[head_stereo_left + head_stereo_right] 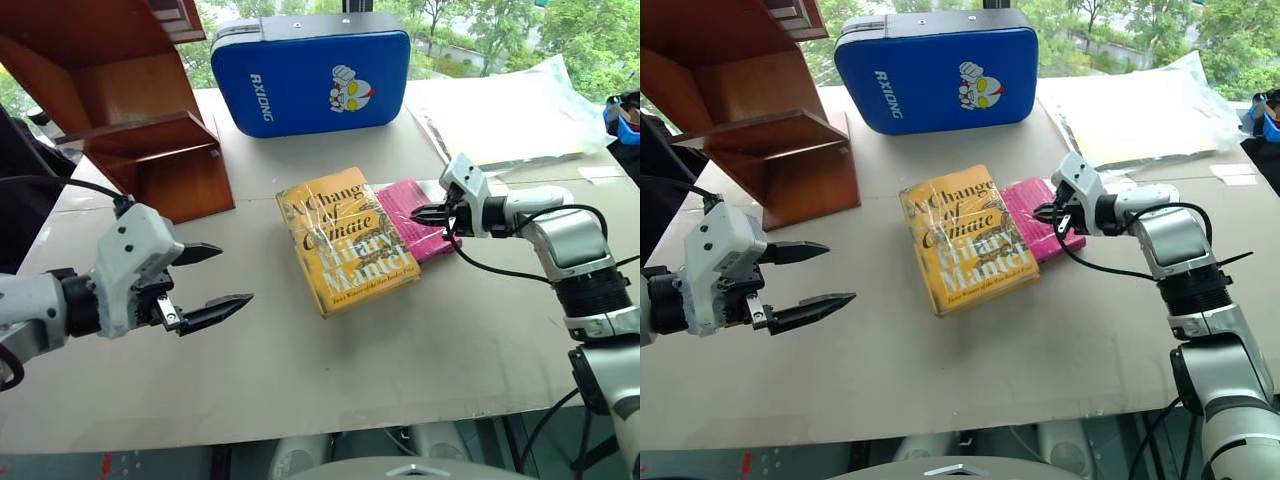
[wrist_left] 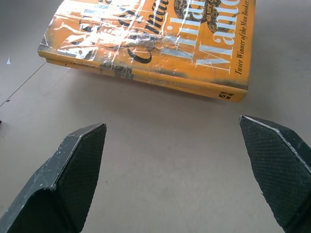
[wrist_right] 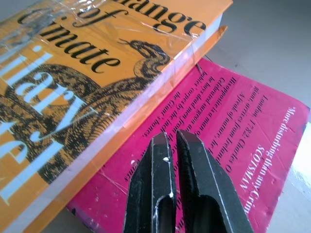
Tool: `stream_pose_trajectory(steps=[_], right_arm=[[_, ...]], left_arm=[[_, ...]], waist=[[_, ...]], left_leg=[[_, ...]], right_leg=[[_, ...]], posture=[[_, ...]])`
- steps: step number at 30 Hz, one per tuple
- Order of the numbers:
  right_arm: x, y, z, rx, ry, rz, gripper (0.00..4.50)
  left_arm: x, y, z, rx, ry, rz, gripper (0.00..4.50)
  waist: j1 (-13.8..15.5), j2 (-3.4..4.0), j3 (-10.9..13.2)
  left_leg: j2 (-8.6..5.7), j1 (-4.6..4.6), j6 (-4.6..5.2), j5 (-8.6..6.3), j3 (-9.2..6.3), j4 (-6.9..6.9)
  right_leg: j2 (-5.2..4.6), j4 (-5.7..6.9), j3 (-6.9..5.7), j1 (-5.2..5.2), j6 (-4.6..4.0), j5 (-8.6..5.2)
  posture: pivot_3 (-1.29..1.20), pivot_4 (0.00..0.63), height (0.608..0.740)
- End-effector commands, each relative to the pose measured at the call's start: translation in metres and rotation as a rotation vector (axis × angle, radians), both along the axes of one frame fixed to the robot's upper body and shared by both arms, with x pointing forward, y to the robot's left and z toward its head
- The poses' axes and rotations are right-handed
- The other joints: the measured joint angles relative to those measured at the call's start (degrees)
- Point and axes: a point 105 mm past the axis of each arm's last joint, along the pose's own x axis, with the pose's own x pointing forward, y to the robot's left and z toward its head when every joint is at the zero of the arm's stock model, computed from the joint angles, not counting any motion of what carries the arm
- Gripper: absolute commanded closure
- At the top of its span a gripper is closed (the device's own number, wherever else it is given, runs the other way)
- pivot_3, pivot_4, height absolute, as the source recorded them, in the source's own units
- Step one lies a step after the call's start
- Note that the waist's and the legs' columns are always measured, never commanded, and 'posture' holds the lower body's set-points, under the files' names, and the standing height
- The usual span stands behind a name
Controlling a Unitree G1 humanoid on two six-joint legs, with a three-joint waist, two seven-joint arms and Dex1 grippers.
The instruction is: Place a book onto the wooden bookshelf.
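Observation:
The book (image 1: pixel 345 240), a yellow-orange hardback in shiny wrap, lies flat mid-table, its right edge resting on a thin pink book (image 1: pixel 415 218). The wooden bookshelf (image 1: pixel 130 110) stands at the table's far left. My right gripper (image 1: pixel 418 215) is shut and empty, its tips just over the pink cover beside the yellow book's page edge (image 3: pixel 160 77). My left gripper (image 1: pixel 213 277) hangs open left of the book, a short gap from its spine (image 2: pixel 146 77), nothing between the fingers (image 2: pixel 80 165).
A blue padded case (image 1: pixel 312 72) stands behind the books. A clear plastic bag (image 1: pixel 510 115) lies at the far right. Bare tabletop (image 1: pixel 350 370) stretches in front of the books toward the near edge.

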Motion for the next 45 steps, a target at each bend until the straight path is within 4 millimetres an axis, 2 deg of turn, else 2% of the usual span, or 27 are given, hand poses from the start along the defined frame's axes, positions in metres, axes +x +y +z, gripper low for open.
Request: stream_pose_trajectory(steps=[1, 7, 14, 16, 19, 21, 22, 25, 26, 30, 32, 33, 38, 42, 45], right_arm=[[-0.012, 0.018, -0.002, 0.000, -0.012, 0.079, 4.42], [-0.020, 0.029, -0.006, 0.010, 0.004, 0.119, 4.42], [-0.015, 0.019, 0.004, 0.022, -0.029, 0.079, 4.42], [-0.014, 0.009, 0.012, 0.032, -0.070, 0.053, 4.42], [-0.025, -0.006, 0.025, 0.033, -0.173, 0.049, 4.42], [-0.041, -0.013, 0.034, 0.031, -0.256, 0.068, 4.42], [-0.053, -0.014, 0.043, 0.086, -0.271, 0.078, 4.42], [-0.079, -0.022, 0.062, 0.199, -0.280, 0.078, 3.60], [-0.086, -0.026, 0.064, 0.203, -0.280, 0.079, 3.16], [-0.113, -0.039, 0.061, 0.230, -0.243, 0.070, 1.27], [-0.124, -0.044, 0.054, 0.212, -0.219, 0.065, 0.34], [-0.130, -0.045, 0.051, 0.207, -0.208, 0.065, 0.09], [-0.147, -0.050, 0.044, 0.212, -0.177, 0.055, 0.09], [-0.156, -0.051, 0.039, 0.219, -0.150, 0.030, 0.09], [-0.160, -0.055, 0.033, 0.203, -0.127, 0.002, 0.09]], left_arm=[[0.001, 0.001, 0.006, 0.026, -0.031, -0.008, 0.00], [0.001, 0.001, 0.006, 0.028, -0.032, -0.007, 0.00], [0.002, 0.003, -0.004, -0.030, -0.008, 0.012, 0.00], [0.002, 0.005, -0.017, -0.063, 0.025, 0.036, 0.00], [-0.001, 0.011, -0.052, -0.039, 0.146, 0.124, 0.00], [-0.003, 0.012, -0.067, -0.060, 0.193, 0.156, 0.00], [-0.001, 0.010, -0.069, -0.124, 0.196, 0.175, 0.00], [0.007, 0.003, -0.074, -0.308, 0.216, 0.210, 0.00], [0.013, 0.001, -0.076, -0.400, 0.234, 0.233, 0.00], [0.035, -0.006, -0.081, -0.763, 0.407, 0.245, 0.00], [0.045, -0.007, -0.085, -0.836, 0.477, 0.242, 0.00], [0.050, -0.008, -0.085, -0.886, 0.514, 0.238, 0.00], [0.076, -0.012, -0.094, -1.024, 0.672, 0.244, 0.00], [0.087, -0.041, -0.107, -1.010, 0.818, 0.182, 0.00], [0.093, -0.055, -0.112, -0.992, 0.857, 0.147, 0.00]], waist=[[-0.1, 0.00, 0.0], [0.1, 0.00, 0.0], [0.1, 0.00, 0.0], [0.2, 0.01, 0.0], [0.4, 0.01, 0.0], [0.8, 0.00, 0.0], [0.9, 0.00, 0.0], [1.6, 0.00, 0.0], [1.7, 0.00, 0.0], [2.5, -0.14, -0.1], [2.9, -0.21, -0.2], [3.0, -0.22, -0.2], [2.9, -0.22, -0.2], [3.0, -0.25, -0.2], [3.1, -0.29, -0.2]], left_leg=[[0.01, 0.00, 0.00, 0.00, 0.00, 0.00], [-0.01, 0.00, 0.02, -0.01, 0.01, 0.03], [-0.01, 0.00, 0.02, -0.01, 0.00, 0.05], [-0.01, 0.00, 0.02, -0.01, 0.00, 0.04], [-0.02, -0.03, 0.02, -0.01, 0.00, 0.03], [-0.03, -0.03, 0.04, -0.03, 0.00, 0.01], [-0.02, -0.05, 0.05, -0.04, -0.02, -0.01], [0.03, -0.06, 0.07, -0.05, -0.05, 0.01], [0.04, -0.08, 0.07, -0.05, -0.07, 0.05], [0.04, 0.07, 0.08, -0.04, -0.26, 0.33], [0.04, 0.13, 0.10, -0.03, -0.34, 0.41], [0.04, 0.14, 0.10, -0.03, -0.36, 0.43], [0.01, 0.16, 0.10, -0.02, -0.27, 0.44], [0.00, 0.15, 0.09, -0.02, -0.23, 0.44], [-0.05, 0.13, 0.09, -0.02, -0.25, 0.44]], right_leg=[[0.00, 0.00, 0.00, 0.00, 0.00, 0.00], [0.01, 0.00, 0.00, 0.01, 0.01, 0.00], [0.01, 0.00, -0.02, 0.01, 0.01, 0.00], [0.01, 0.00, -0.01, 0.01, 0.01, 0.00], [-0.02, -0.01, 0.00, 0.01, 0.01, 0.00], [-0.05, -0.01, 0.01, 0.01, 0.01, 0.00], [-0.06, -0.02, 0.00, 0.01, 0.01, 0.00], [-0.13, -0.02, 0.00, 0.01, 0.01, 0.00], [-0.14, -0.01, 0.00, 0.02, 0.01, 0.00], [-0.04, 0.01, -0.27, 0.35, 0.01, 0.01], [0.07, 0.03, -0.41, 0.45, -0.01, 0.04], [0.08, 0.05, -0.45, 0.46, -0.01, 0.04], [0.09, 0.08, -0.38, 0.47, -0.03, 0.05], [0.06, 0.07, -0.34, 0.46, -0.02, 0.04], [0.01, 0.06, -0.34, 0.48, -0.02, 0.04]], posture=[[0.00, 0.150, 0.740], [0.00, 0.150, 0.740], [0.00, 0.150, 0.740], [0.00, 0.150, 0.740], [0.00, 0.150, 0.740], [0.00, 0.150, 0.740], [0.00, 0.150, 0.740], [0.00, 0.150, 0.740], [0.00, 0.150, 0.740], [0.00, 0.150, 0.740], [0.00, 0.150, 0.740], [0.00, 0.150, 0.740], [0.00, 0.150, 0.740], [0.00, 0.150, 0.740], [0.00, 0.150, 0.740]])
